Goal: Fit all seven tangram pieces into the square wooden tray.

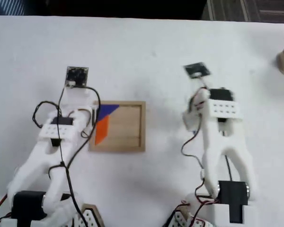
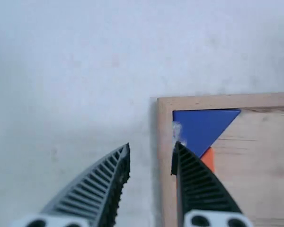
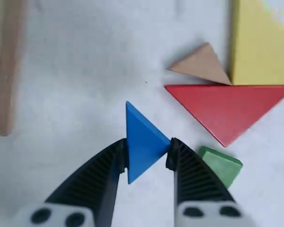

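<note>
Right gripper point(image 3: 146, 151) pinches small blue wooden triangle point(image 3: 142, 139) by its long edge and the opposite corner. Left gripper point(image 2: 151, 158) narrowly parted, astride square wooden tray point(image 2: 163, 142) rim.

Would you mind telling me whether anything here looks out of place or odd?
Nothing looks damaged or spilled. One oddity: the left gripper sits open astride the wooden tray's rim, one finger inside over the blue triangle, the other outside over the table. The right gripper grips a second blue triangle.
</note>
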Controlling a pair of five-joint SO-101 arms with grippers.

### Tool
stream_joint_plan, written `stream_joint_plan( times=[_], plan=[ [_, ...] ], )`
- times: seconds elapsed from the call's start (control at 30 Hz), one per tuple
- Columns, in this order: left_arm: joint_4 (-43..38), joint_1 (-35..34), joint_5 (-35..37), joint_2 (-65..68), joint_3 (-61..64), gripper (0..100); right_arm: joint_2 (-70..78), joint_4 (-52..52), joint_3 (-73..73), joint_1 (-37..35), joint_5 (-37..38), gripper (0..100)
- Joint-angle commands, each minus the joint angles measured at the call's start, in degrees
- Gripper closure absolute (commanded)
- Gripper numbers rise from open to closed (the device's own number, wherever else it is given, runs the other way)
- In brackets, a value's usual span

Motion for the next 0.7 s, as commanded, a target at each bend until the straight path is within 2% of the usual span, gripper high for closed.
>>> stream_joint_plan(
  times=[0.0,0.2,0.4,0.53,0.67],
  plan=[
    [-1.4,-2.6,0.0,0.0,-2.9,84,-2.6,-1.7,-0.9,-8.1,-1.2,94.0],
    [-1.4,-5.5,0.0,0.0,-4.0,84,-2.5,-6.5,-0.9,-18.9,-1.9,94.0],
    [-1.4,-5.8,0.1,0.0,-4.1,84,-2.4,-12.2,-0.9,-26.4,-12.6,94.0],
    [-1.4,-5.8,0.1,0.0,-4.1,84,-2.9,-12.4,-1.6,-26.7,-14.6,93.7],
    [-1.4,-5.6,0.1,0.0,-4.0,84,-2.4,-12.1,-2.4,-21.7,-14.6,93.0]
  ],
)
